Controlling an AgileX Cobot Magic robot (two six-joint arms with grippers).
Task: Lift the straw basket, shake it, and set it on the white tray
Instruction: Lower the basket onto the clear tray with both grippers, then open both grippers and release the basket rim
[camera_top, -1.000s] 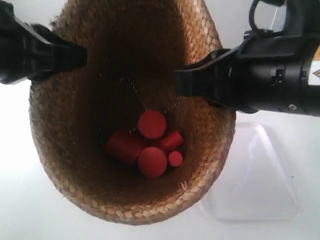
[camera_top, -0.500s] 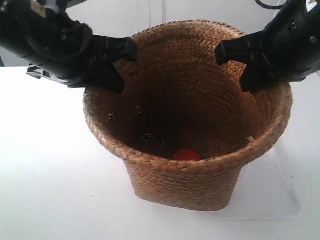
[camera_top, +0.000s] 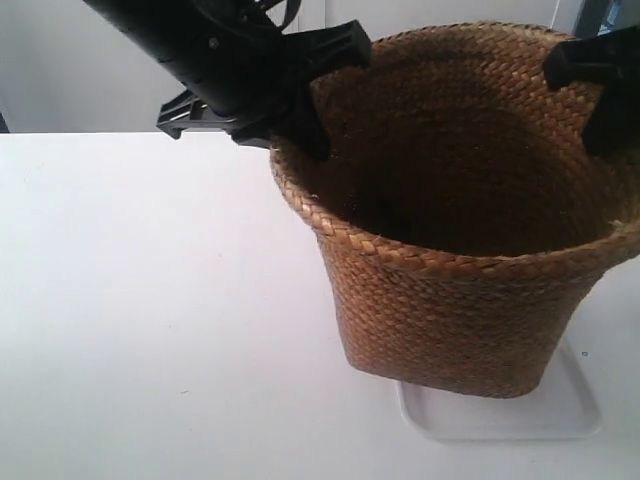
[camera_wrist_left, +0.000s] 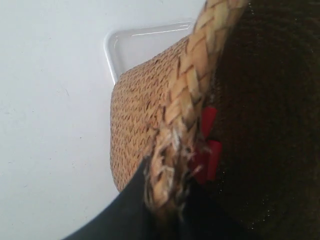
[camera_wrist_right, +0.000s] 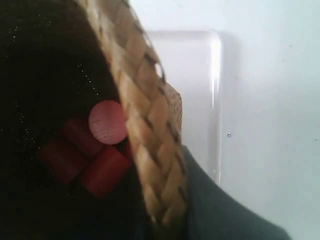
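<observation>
change: a second ago the tall brown woven straw basket (camera_top: 450, 300) was tipped mouth-to-camera with its load showing; now it is upright and shifted toward the exterior view's right, base over the flat white plastic tray (camera_top: 500, 422).
meaning: shake looks finished, this reads as the set-down step.
basket position: base covers most of the tray; cannot tell whether it is resting or just above.
load: red cylinder pieces (camera_wrist_right: 107, 121) heaped at the dark bottom, visible in both wrist views.
left tool (camera_wrist_left: 165, 215): clenched on the braided rim, rim straw pinched between the dark fingers.
right tool (camera_wrist_right: 165, 210): grasping the rim on the opposite side, one finger outside the weave, the other lost in the dark interior.
arms: arm at the exterior view's left (camera_top: 230, 60) and arm at the exterior view's right (camera_top: 600, 80) hold opposite sides of the rim.
tray edges: near rim and one rounded corner show past the base; little margin, so a small sideways slip would likely put the base on the raised rim.
open room: white surface (camera_top: 150, 300) is bare toward the exterior view's left; right side is cut off by the frame.
next: likely further toward the exterior view's right and down, release, then retreat upward off the rim.
</observation>
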